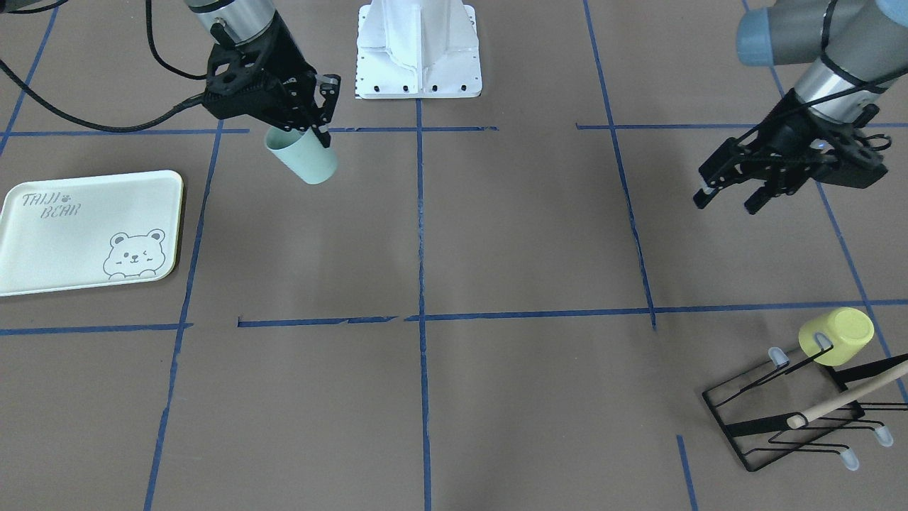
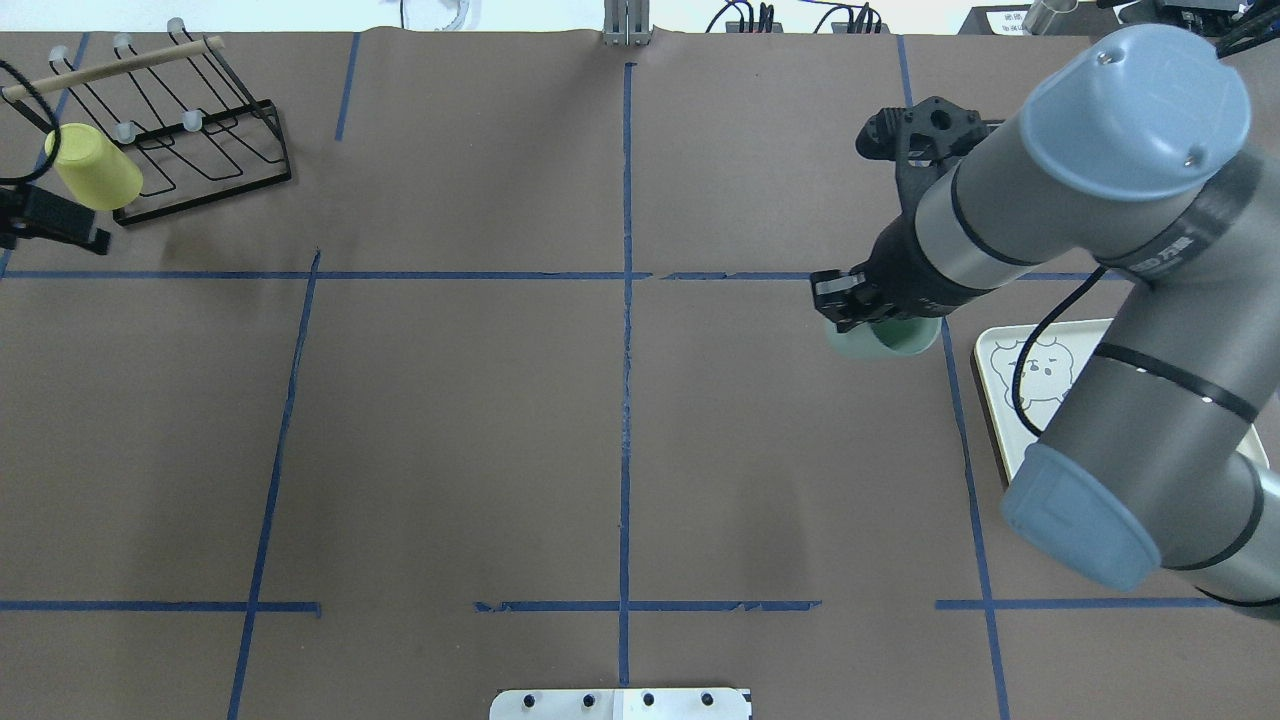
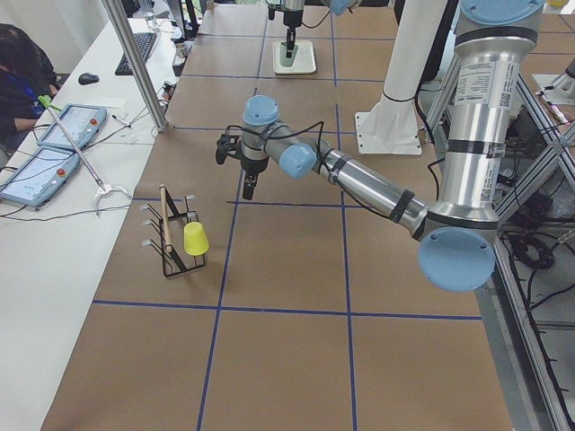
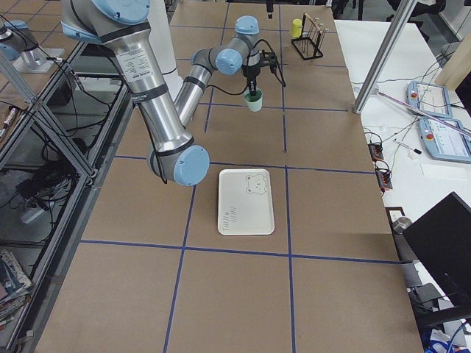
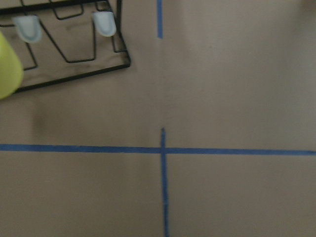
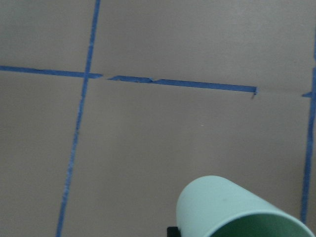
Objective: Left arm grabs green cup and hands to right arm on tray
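Right gripper: pinching the green cup at its rim, cup tilted, mouth uppermost. Left gripper: spread and empty, near the rack that carries the yellow cup. The tray lies bare on the robot's right, well apart from the cup. Judgement: the hand-over appears complete. Carrying the cup to the tray and releasing it remain outstanding.
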Action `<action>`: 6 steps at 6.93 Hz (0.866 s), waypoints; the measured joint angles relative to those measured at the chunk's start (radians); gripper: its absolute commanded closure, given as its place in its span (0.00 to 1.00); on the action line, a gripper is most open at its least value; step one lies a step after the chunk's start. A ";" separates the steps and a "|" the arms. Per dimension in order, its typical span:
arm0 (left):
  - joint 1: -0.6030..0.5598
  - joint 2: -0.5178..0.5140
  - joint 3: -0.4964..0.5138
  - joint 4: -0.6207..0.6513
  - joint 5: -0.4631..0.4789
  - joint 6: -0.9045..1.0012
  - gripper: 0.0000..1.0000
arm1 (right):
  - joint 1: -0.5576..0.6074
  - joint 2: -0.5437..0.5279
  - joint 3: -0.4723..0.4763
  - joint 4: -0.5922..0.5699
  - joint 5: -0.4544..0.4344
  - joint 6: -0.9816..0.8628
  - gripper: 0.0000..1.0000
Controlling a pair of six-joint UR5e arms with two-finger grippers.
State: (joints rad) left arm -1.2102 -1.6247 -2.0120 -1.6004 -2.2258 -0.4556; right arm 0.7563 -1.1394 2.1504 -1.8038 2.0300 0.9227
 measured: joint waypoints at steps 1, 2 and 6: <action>-0.093 0.011 -0.021 0.190 0.000 0.269 0.00 | 0.058 -0.062 0.012 -0.023 0.038 -0.133 1.00; -0.174 0.024 -0.010 0.278 -0.005 0.428 0.00 | 0.124 -0.125 0.016 -0.029 0.081 -0.257 1.00; -0.353 0.155 0.102 0.295 -0.121 0.653 0.00 | 0.385 -0.370 -0.022 -0.028 0.220 -0.673 1.00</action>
State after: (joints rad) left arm -1.5629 -1.4698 -1.9102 -1.3058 -2.3471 0.1977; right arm 1.1417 -1.5097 2.1284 -1.8314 2.2497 0.2500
